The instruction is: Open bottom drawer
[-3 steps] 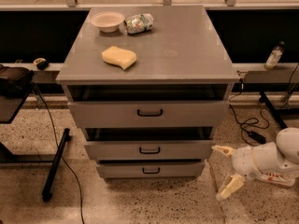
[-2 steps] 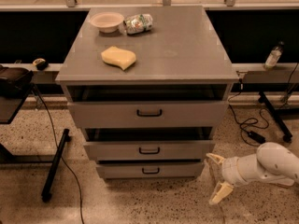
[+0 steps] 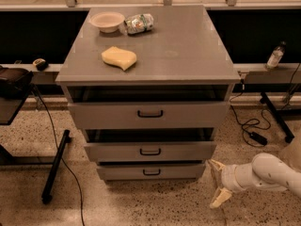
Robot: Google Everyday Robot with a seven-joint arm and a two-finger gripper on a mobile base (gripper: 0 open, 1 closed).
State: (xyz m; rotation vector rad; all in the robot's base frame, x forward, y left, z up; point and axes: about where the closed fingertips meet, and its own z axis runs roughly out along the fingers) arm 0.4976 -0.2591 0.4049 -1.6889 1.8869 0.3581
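Well, at the far left a black stand leg (image 3: pixel 54 166) lies across the speckled floor, clear of the work. Next comes the grey cabinet (image 3: pixel 188 55), whose top carries a pale bowl (image 3: pixel 107 21), a crumpled plastic bottle (image 3: pixel 138 23) just beside it and a yellow sponge (image 3: pixel 119 58) nearer the front edge. None of these matter to the step. Below the top, the tallest drawer (image 3: pixel 94 117) and the middle drawer (image 3: pixel 108 152) both stand out a little. The bottom drawer (image 3: pixel 117 172) sits lowest, close to the floor, and its slim front is set back under the middle one, so it looks shut or very nearly so. Its small black loop handle (image 3: pixel 151 172) is centred on the panel. To the right, off the cabinet's lower corner and touching nothing, the gripper (image 3: pixel 217 182) hovers low on the white arm (image 3: pixel 263 173), with its two pale fingers (image 3: pixel 220 199) spread apart one above the other and nothing between them. The step in hand appears to be the approach. To do it well, the gripper should probably travel left until it faces the handle squarely, stay low enough to pass under the overhanging middle front, set one finger above and one below the loop's bar, and close firmly. It should then pull straight outward along the drawer's line of travel, not sideways, so the drawer does not bind. Far right, a water bottle (image 3: pixel 275 55) stands on a ledge, well apart.
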